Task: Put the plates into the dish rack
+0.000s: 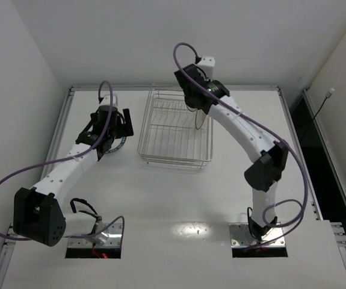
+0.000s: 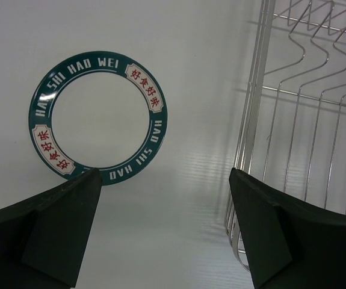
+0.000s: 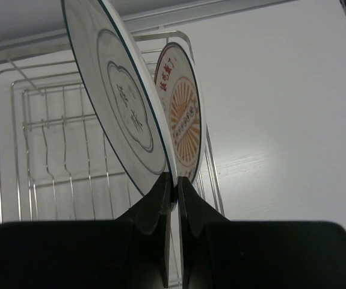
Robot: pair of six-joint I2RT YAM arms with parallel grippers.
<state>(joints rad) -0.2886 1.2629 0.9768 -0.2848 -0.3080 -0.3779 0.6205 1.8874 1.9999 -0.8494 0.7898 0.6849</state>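
My right gripper (image 3: 177,180) is shut on the rim of the plate with a thin dark ring (image 3: 124,114). It holds that plate on edge over the right side of the dish rack (image 3: 58,122). Just to its right the orange sunburst plate (image 3: 185,114) stands upright in the rack. Whether the held plate touches the tines is hidden. The teal-rimmed plate (image 2: 97,114) lies flat on the table, left of the rack (image 2: 257,90). My left gripper (image 2: 163,174) hovers open above the plate's near edge, with nothing between its fingers. In the top view the left gripper (image 1: 115,123) sits left of the rack (image 1: 176,129).
The rack's left and middle slots hold nothing. A raised rail (image 1: 173,88) borders the table at the back, and white walls close in on the left and right. The arm bases (image 1: 94,232) stand at the near edge.
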